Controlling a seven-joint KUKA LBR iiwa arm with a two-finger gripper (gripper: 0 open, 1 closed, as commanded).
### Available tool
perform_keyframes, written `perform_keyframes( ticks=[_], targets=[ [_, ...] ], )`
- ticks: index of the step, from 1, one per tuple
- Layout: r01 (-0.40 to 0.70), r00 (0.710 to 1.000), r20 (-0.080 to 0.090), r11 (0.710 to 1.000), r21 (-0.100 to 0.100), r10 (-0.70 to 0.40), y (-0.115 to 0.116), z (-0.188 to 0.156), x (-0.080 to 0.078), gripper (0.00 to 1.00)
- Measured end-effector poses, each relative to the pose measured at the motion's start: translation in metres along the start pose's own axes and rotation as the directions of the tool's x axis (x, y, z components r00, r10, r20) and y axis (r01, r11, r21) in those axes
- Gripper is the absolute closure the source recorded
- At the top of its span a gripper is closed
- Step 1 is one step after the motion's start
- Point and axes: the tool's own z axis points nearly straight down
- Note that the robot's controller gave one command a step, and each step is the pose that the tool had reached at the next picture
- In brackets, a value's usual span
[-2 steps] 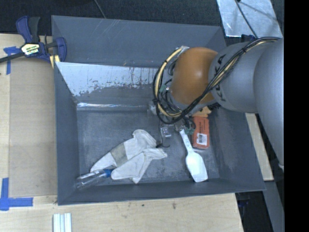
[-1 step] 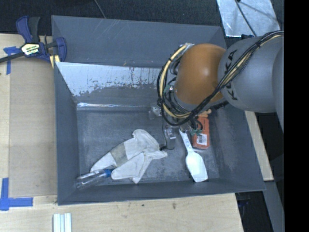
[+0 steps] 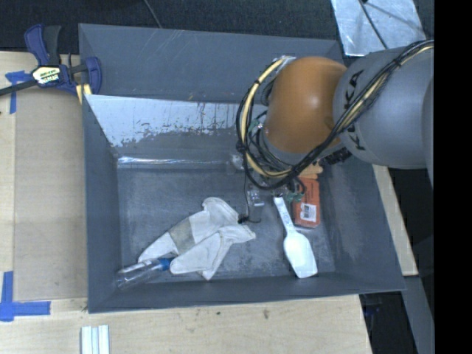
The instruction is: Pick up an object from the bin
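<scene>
Grey arm (image 3: 394,116) with an orange-domed wrist.
The arm was a thick, smooth, rounded grey casing that bore dark lettering (image 3: 354,98) on its side, partly crossed by wiring. A glossy orange-brown domed cover (image 3: 306,105) capped the wrist; black and yellow cables (image 3: 251,135) looped around the dome's edge, and a small dark metal gripper (image 3: 254,209) sat beneath it.

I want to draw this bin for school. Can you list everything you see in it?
crumpled white cloth: one, white, middle of the floor.
white plastic spoon: one, white, right of the cloth.
flat orange packet: one, orange with white label, beside spoon's handle.
clear blue-ended tube: one, clear and blue, at cloth's left end.
grey metal bin: one, grey, holding them all.
robot arm: one, grey with orange cover, from the right.
claw: one, dark, at the cloth's upper right edge.
</scene>
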Motion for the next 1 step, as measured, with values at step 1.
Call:
perform_keyframes(
  ticks=[1],
  targets=[
    [0.015,1.000,-0.008,1.000,0.000,-0.015,0.0194,0.0296,-0.0001,0.00]
  ],
)
